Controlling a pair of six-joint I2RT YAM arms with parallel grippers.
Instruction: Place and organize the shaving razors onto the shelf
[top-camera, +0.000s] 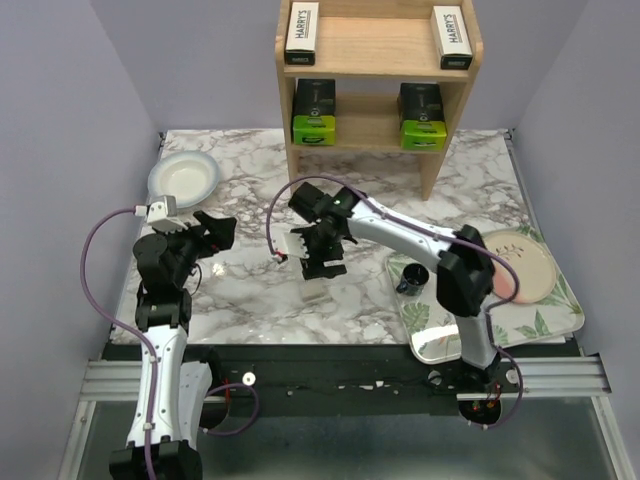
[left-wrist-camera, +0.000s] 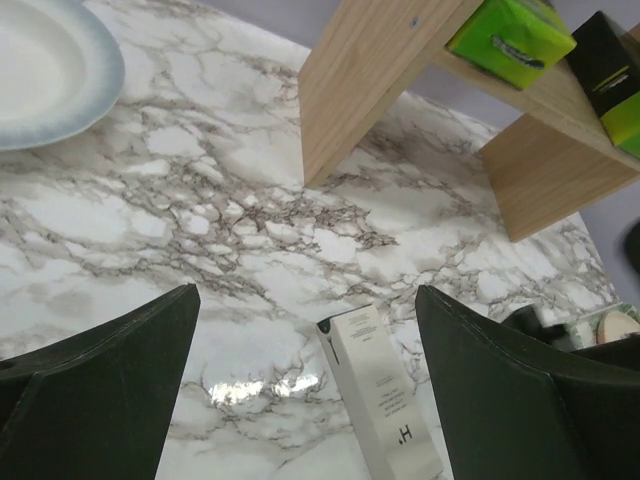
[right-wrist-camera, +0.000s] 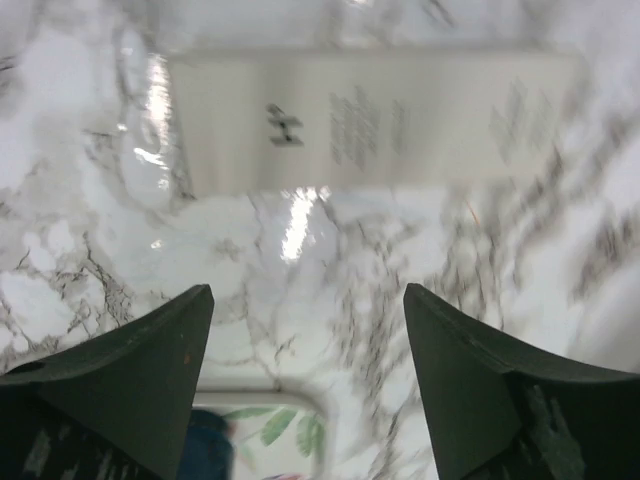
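One slim white box lies flat on the marble worktop.
The right arm's fingers hang spread above it. The left arm's fingers are spread, empty. Four razor packs sit on the light wooden shelf.

Place: a robot test booth, lab-like rather than a home;
Walls: plain lilac panels closing in the left, right and top of the frame;
Mount: aluminium rail along the bottom edge; left arm and right arm based there;
Surface: marble-print table; wooden shelf at top centre;
Wiring: purple cable looping loose at lower left
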